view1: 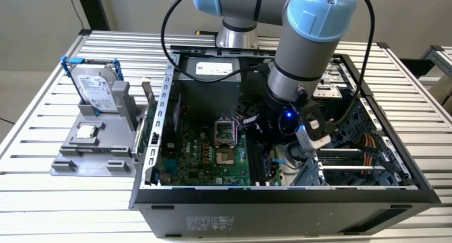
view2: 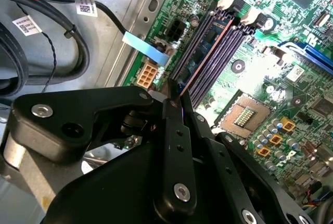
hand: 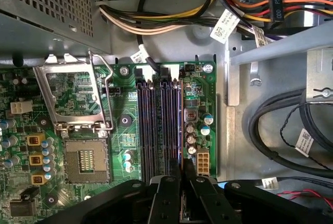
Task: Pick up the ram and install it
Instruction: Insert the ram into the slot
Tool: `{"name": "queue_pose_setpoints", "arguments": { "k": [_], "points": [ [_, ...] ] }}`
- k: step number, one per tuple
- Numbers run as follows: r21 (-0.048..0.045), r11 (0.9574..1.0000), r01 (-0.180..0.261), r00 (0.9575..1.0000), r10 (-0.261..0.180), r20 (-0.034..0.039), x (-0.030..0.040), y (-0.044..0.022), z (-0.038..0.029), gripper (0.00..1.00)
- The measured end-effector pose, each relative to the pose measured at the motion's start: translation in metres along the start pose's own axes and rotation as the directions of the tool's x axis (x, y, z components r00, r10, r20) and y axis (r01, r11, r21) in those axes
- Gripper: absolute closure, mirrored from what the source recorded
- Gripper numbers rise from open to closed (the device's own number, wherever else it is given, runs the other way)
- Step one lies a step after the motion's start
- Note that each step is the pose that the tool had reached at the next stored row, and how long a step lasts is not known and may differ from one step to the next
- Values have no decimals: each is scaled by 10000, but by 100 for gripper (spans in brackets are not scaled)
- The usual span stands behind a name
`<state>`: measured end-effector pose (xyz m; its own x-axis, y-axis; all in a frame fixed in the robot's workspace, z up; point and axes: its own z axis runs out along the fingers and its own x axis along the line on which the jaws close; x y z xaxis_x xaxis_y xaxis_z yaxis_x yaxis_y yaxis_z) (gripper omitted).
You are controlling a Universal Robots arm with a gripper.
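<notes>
Black gripper [view2: 174,91] linkages sat closest to the lens in both wrist views, the two fingers [hand: 188,169] drawn together on a thin edge-on board that I took to be the ram [view2: 183,89]. Its lower edge met one of the long black memory slots [hand: 156,125] on the green motherboard [hand: 122,140], at the end of the slot bank nearest a small cream connector [hand: 201,162]. Whether the stick was seated or merely resting in the slot mouth could not be told; the white latches at the far end of the slots looked tilted outward in the second wrist view.

In the exterior view the arm [view1: 304,68] reached down into the open computer case [view1: 282,200], which lay on its side on a slatted metal worktop [view1: 42,147]. Toward the exterior view's left, a grey holder [view1: 92,147] carried a silver hard drive [view1: 95,92] in a blue frame and a small square chip [view1: 86,131], both well apart from the gripper.

As a judgement, the stick should be light and stiff yet fragile, prone to flexing or cracking if pushed off-square. Holding it by the bare long top edge, flat faces between the pads, looked soundest, clear of the contact row.
</notes>
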<state>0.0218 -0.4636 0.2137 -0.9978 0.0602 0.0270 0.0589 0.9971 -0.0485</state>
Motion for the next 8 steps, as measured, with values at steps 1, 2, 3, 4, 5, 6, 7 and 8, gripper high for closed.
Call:
{"name": "queue_pose_setpoints", "arguments": {
  "k": [1, 2, 3, 4, 5, 6, 7, 8],
  "points": [
    [0, 10000, 2, 10000, -2, 0, -1, -3, 1, 100],
    [1, 10000, 4, 10000, -4, 0, -1, -6, 0, 100],
    [1, 10000, 6, 10000, -6, 0, -2, -8, 0, 100],
    [-1, 10000, 9, 10000, -9, 0, -3, -11, 1, 100],
    [0, 10000, 9, 10000, -9, 0, -3, -16, 1, 100],
    [0, 10000, 10, 10000, -10, 0, -4, -18, 1, 100],
    [-1, 10000, 11, 10000, -11, 0, -5, -21, 1, 100],
    [0, 10000, 12, 10000, -12, -1, -5, -26, 1, 100]
  ]
}}
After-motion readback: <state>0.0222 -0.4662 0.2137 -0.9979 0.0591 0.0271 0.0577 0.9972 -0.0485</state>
